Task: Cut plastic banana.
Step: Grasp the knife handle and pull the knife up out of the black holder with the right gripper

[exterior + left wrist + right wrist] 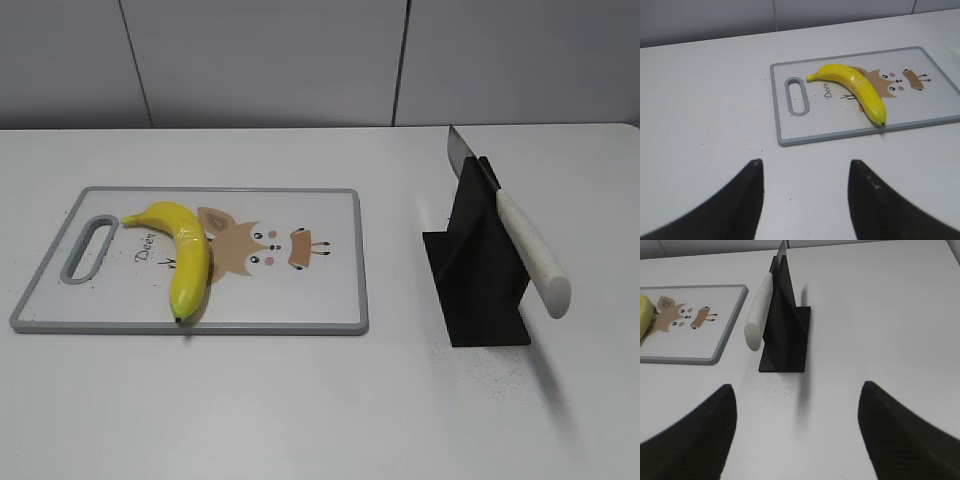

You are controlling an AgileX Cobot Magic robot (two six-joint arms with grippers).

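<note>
Both pincers gape wide and empty. The plastic banana (856,86) lies on the cutting board (805,131), ahead-right of the left pincer (805,200), lengthwise slanting away. The knife (760,315), racked dead ahead, sits nearer the right pincer (797,435).

Lighting: bright, even and diffuse across the white counter (300,410), no harsh glare; a small highlight shows on the glossy plastic banana (186,250). Shadows: soft and faint, one thin along the cutting board's (330,215) near edge, one blurred streak beside the black knife stand (785,335). Focus: exterior view sharp; in both wrist views the near dark fingers (740,205) (905,435) are blurred.
</note>
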